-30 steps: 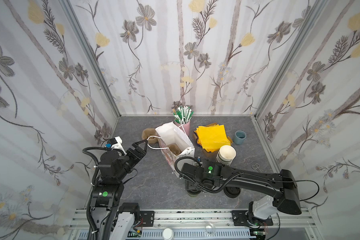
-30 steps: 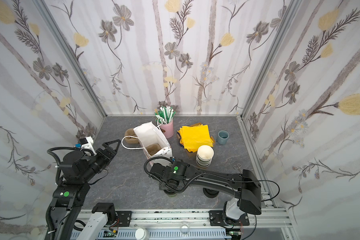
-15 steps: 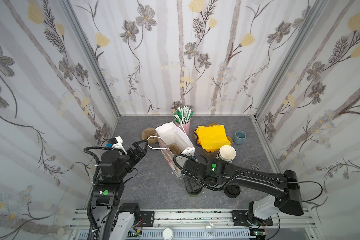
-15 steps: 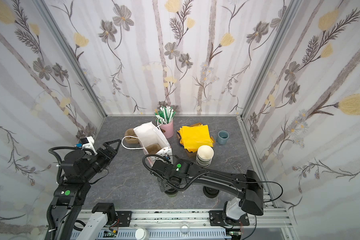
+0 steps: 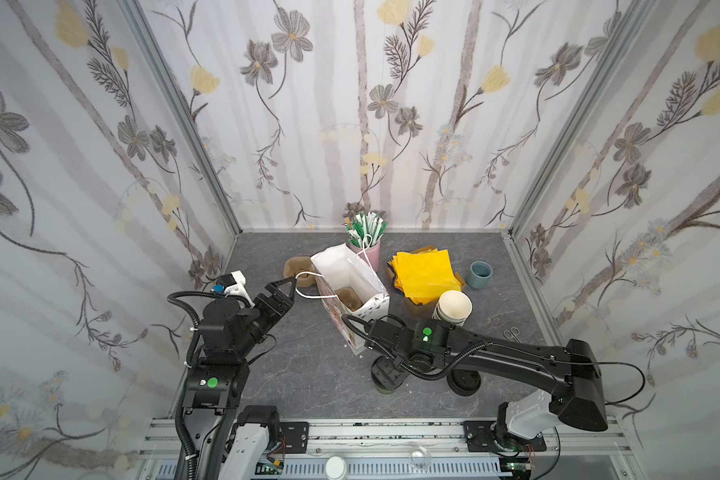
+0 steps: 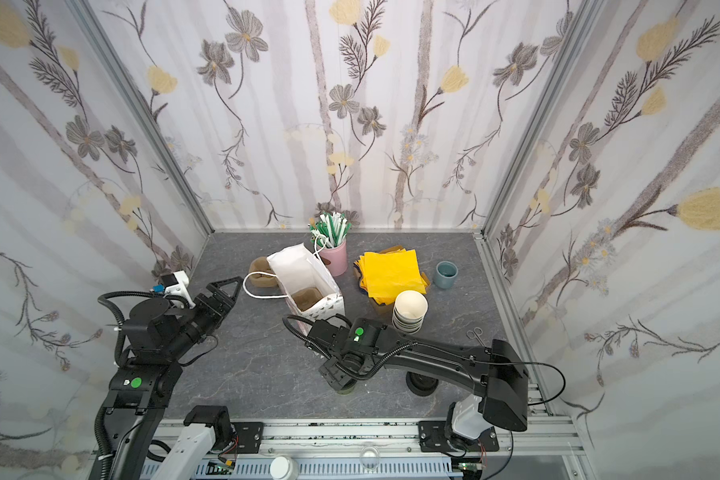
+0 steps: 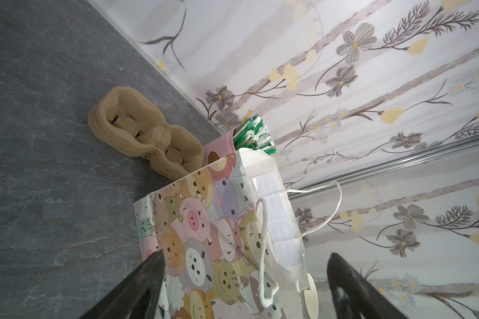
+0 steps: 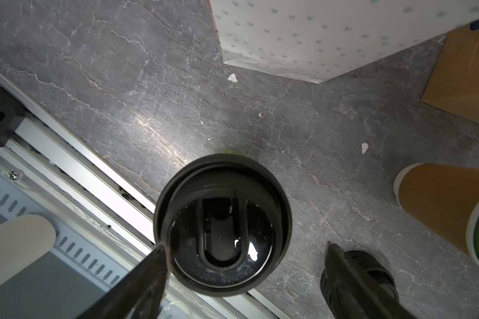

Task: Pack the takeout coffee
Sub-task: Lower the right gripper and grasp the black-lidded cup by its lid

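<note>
Hovering over the takeout coffee (image 8: 223, 225), the right gripper (image 8: 245, 245) is shown in the right wrist view with its jaws spread wide, one finger to each side of the cup's round black lid. Whether either finger touches the lid cannot be told. In both top views the takeout coffee (image 5: 385, 386) is seen upright on the grey table (image 5: 308, 374), near its front edge and largely covered by the right arm's wrist. It is set in front of the paper bag (image 5: 352, 274) and apart from it, with a low pile of black lids (image 5: 464, 380) close by on its right.

The paper bag is pictured standing open, with a brown cup carrier (image 5: 350, 297) lying inside it. The left gripper (image 5: 285, 289) is held just beside the bag's left face, jaws likewise apart and closed on nothing. In the left wrist view the bag's white cord handle (image 7: 263, 248) is seen between its fingers.

Behind the bag, a stack of carriers (image 5: 296, 266) and a pink cup of straws (image 5: 368, 249) are visible. To the right lie yellow napkins (image 5: 425, 276), a blue-grey cup (image 5: 480, 274) and a stack of lidless cups (image 5: 454, 307).
</note>
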{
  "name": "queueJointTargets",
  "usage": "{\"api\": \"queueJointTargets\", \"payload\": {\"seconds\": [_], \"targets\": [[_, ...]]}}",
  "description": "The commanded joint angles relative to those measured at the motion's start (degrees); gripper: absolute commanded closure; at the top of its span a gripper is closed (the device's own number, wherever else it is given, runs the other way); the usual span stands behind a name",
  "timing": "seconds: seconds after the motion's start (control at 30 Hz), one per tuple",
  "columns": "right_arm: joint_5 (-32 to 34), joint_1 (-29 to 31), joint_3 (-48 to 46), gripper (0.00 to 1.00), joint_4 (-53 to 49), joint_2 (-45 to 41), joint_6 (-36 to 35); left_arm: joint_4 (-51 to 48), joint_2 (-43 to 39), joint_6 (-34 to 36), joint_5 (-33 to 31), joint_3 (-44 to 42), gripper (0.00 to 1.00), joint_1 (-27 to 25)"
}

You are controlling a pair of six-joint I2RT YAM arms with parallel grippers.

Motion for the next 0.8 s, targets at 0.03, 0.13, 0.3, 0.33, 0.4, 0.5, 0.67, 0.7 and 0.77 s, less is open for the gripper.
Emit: {"api": "queueJointTargets", "payload": {"seconds": [0.03, 0.13, 0.3, 0.33, 0.4, 0.5, 0.67, 0.7, 0.77], "targets": [[-2.5, 0.1, -0.2, 0.13, 2.9, 0.4, -2.5, 2.9, 0.0, 0.1, 0.3, -0.1, 0.08, -0.1], [-2.2, 0.0, -0.4, 0.12, 3.1, 0.7, -2.7, 3.1, 0.1, 0.3, 0.4, -0.3, 0.08, 0.0], [-2.4, 0.1, -0.9, 0.13, 3.1, 1.5, -2.7, 3.3, 0.1, 0.2, 0.7, -0.4, 0.08, 0.0], [-2.4, 0.1, -0.9, 0.14, 3.1, 1.6, -2.7, 3.3, 0.0, 0.2, 0.7, -0.3, 0.08, 0.0], [-2.7, 0.1, -0.9, 0.15, 3.1, 1.6, -2.7, 3.4, -0.1, 0.1, 0.6, -0.4, 0.08, 0.0], [-3.0, 0.2, -0.9, 0.18, 2.8, 1.8, -2.7, 3.5, -0.2, 0.1, 0.5, -0.5, 0.08, 0.0], [-3.2, 0.4, -0.8, 0.24, 2.4, 2.2, -2.9, 3.6, -0.5, -0.1, 0.7, -0.7, 0.08, 0.0], [-3.4, 0.4, -0.8, 0.25, 2.3, 2.2, -2.9, 3.6, -0.5, -0.1, 0.6, -0.8, 0.08, 0.0], [-3.3, 0.4, -0.8, 0.26, 2.2, 2.3, -2.9, 3.7, -0.6, -0.1, 0.7, -1.0, 0.08, 0.0]]}}
